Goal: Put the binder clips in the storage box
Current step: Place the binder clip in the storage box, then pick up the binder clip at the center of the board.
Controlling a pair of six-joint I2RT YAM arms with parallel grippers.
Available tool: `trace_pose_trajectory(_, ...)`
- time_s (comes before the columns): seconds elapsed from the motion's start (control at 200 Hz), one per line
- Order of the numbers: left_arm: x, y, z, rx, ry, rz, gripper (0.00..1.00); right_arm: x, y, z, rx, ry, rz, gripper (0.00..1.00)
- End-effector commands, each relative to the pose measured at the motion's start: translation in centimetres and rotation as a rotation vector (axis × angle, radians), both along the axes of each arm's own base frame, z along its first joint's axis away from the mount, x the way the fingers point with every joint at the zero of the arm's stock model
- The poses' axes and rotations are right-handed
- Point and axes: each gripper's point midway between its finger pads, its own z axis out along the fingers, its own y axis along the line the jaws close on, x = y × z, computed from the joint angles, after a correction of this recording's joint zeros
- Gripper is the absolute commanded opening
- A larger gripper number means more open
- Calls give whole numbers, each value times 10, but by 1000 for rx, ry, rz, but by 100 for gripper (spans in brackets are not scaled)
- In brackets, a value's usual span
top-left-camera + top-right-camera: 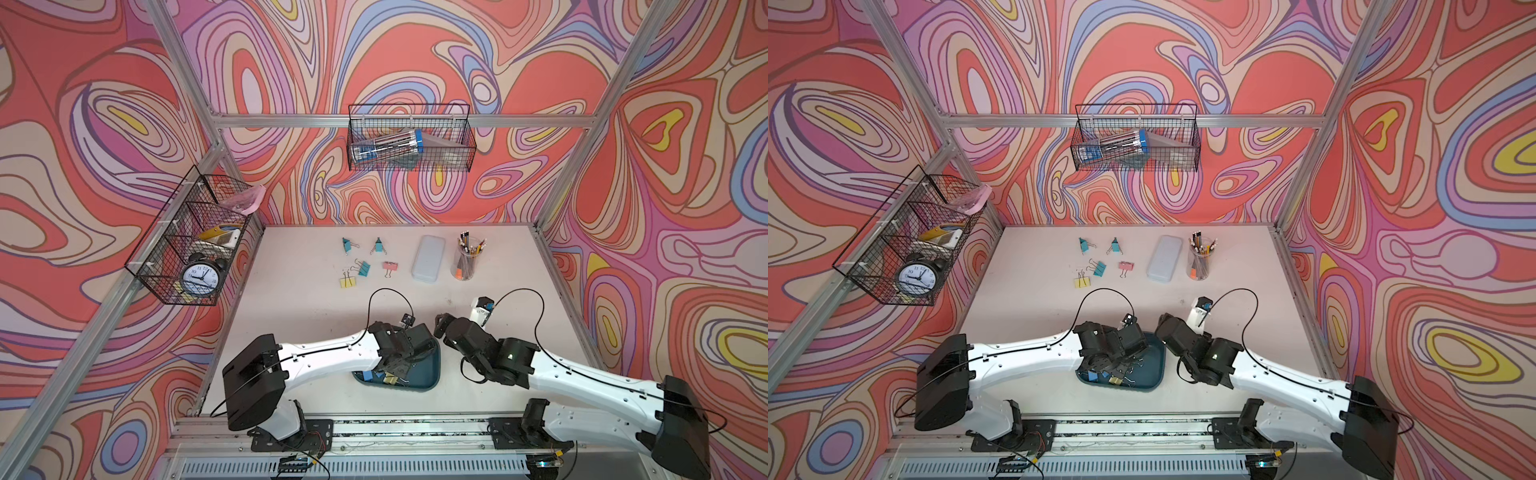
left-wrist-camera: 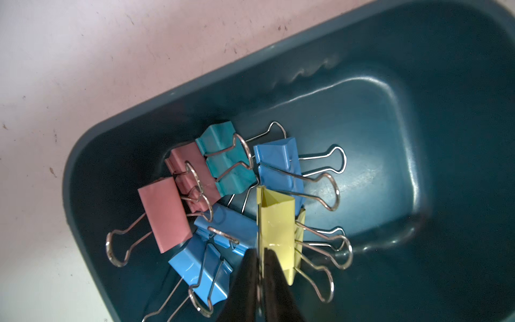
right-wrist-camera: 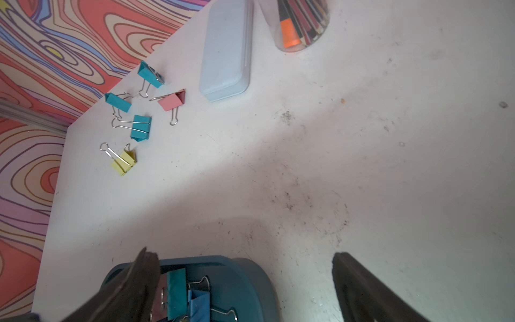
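Table [image 1: 291, 332] edges: aluminium frame posts stand at the far corners, and a rail runs along the near side where both arms mount. I have an open strip of bare top across the middle, between the storage box [image 1: 432, 376] near the front and five loose binder clips [image 1: 363, 268] towards the back. The right side of the top is open too.

Left gripper [image 2: 259, 253] hangs inside the box with its fingers almost together, only a thin slit between them. The yellow clip [image 2: 276, 231] stands on edge with one side running into that slit — gripped or merely touching, I cannot tell. Right gripper [image 3: 243, 255] is spread wide with nothing in it, by the box's far corner.

Box contents: at least seven clips heaped at one end — two pink, one teal, three blue and the yellow.

At the back sits a closed grey case [image 1: 428, 258], with a clear cup [image 1: 467, 266] of pencils beside it. The left wall basket [image 1: 166, 249] holds an alarm clock [image 1: 199, 278]. The back rail basket [image 1: 457, 145] holds a clear tube.
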Motion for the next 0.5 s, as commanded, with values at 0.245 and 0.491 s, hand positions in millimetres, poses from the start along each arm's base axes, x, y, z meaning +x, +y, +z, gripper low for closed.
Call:
trace_pose_trajectory(0.245,23,24,97,-157,-211,50,50,60,58,43,5,-121,153,98)
trace_pose_trajectory(0.491,42,75,146,-323,-356,179,51,145,85,44,82,-110,222,98)
